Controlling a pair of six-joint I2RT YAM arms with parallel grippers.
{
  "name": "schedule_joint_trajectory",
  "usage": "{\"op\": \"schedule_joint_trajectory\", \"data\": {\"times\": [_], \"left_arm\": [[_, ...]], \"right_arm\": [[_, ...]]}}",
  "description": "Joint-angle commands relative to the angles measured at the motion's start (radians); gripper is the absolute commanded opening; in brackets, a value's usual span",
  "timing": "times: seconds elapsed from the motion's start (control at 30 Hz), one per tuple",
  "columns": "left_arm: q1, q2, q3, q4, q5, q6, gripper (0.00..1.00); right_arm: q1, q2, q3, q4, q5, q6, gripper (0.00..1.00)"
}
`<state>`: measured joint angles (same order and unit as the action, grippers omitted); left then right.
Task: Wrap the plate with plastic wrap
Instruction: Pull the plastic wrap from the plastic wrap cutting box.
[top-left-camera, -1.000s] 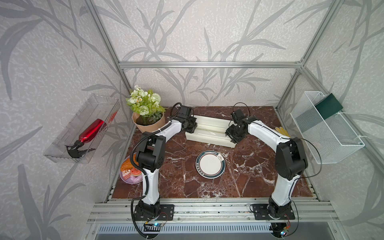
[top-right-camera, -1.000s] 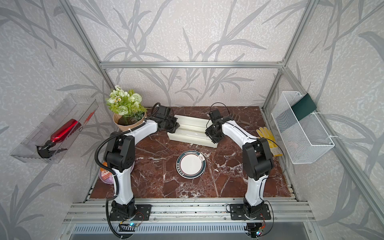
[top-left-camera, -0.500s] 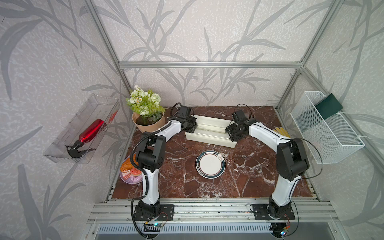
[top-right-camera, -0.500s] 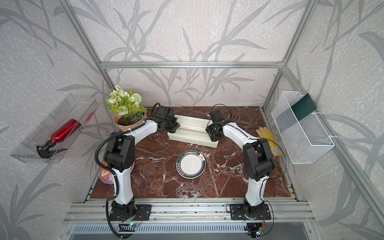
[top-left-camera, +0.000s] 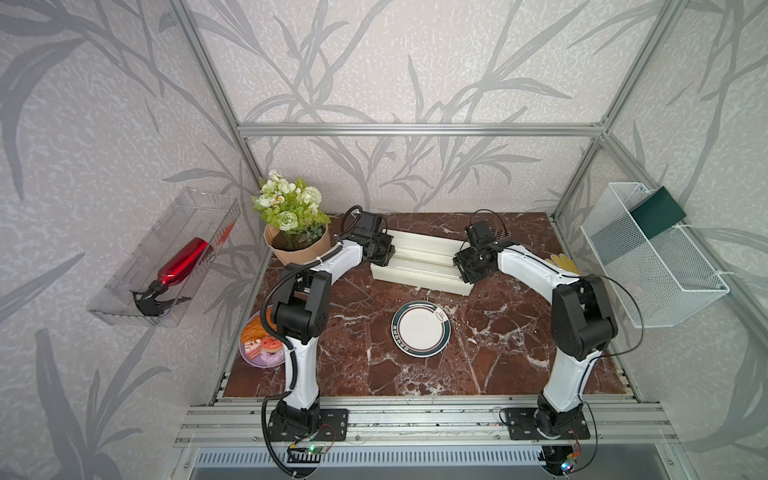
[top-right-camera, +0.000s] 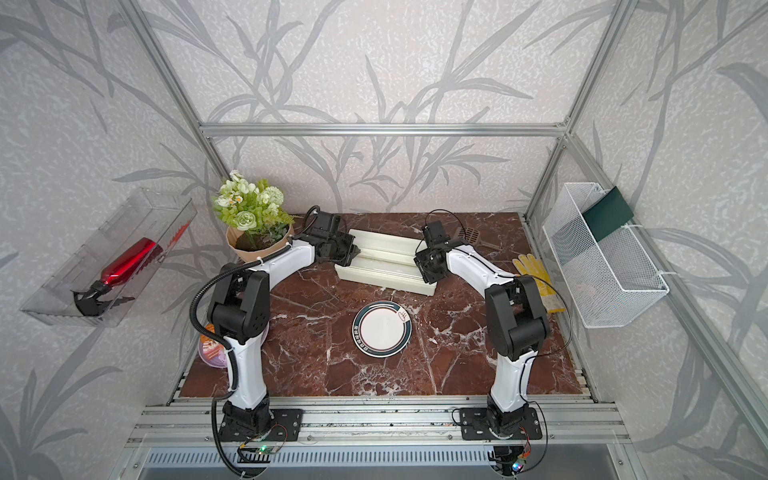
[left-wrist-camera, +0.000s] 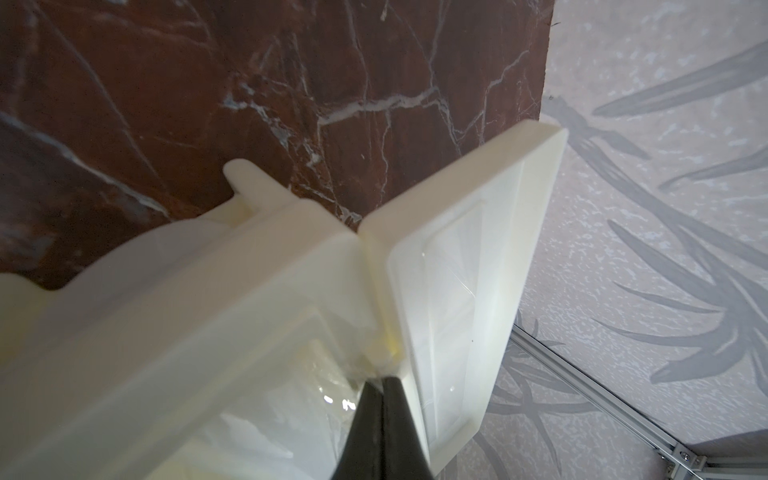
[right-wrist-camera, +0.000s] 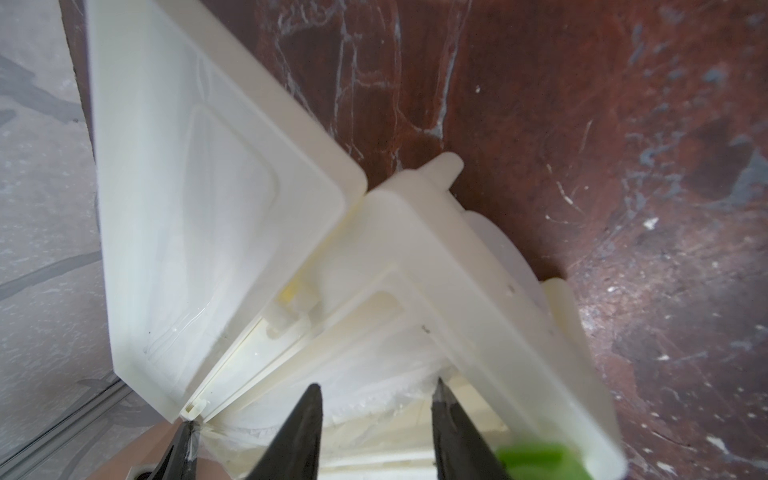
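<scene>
two end effectors are sitting at the long cream dispenser box (top-left-camera: 419, 268) at the back of the desk (top-left-camera: 361, 374), one at each end. the left end effector (left-wrist-camera: 379, 380) is sitting at the box's left end with its fingers pressed tight together and no gap showing. its tips are lying right at the wrinkled edge of the plastic wrap (left-wrist-camera: 328, 390), but i cannot tell whether any film is pinched between them. the right end effector (right-wrist-camera: 380, 399) is hanging over the other end with its jaws standing apart and a clear gap between the two dark fingers (right-wrist-camera: 305, 432), gripping nothing. the plastic wrap is lying inside the open box, glossy and crinkled, just beyond those parted fingers in the right wrist view. the box's lid (right-wrist-camera: 199, 232) is standing up, hinged open. the plate (top-left-camera: 421, 328) is resting flat on the desk in front of the box, apart from it and between the two arms in both top views, its white middle uncovered. a purple plate of toy food (top-left-camera: 259, 349) is sitting at the desk's left edge, and a flower pot (top-left-camera: 297, 245) is standing in the back left corner.
</scene>
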<state>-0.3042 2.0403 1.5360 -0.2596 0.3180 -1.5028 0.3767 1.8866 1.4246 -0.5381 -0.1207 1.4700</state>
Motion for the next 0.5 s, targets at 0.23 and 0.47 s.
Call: {"op": "schedule_joint_trajectory", "data": {"times": [0.23, 0.47], "left_arm": [[0.005, 0.012, -0.015, 0.011, 0.017, -0.014, 0.00], [0.005, 0.000, -0.032, 0.013, 0.020, -0.008, 0.00]], "right_arm": [[0.011, 0.115, 0.010, -0.075, 0.005, -0.036, 0.34], [0.001, 0.126, 0.042, -0.104, 0.038, -0.095, 0.09]]}}
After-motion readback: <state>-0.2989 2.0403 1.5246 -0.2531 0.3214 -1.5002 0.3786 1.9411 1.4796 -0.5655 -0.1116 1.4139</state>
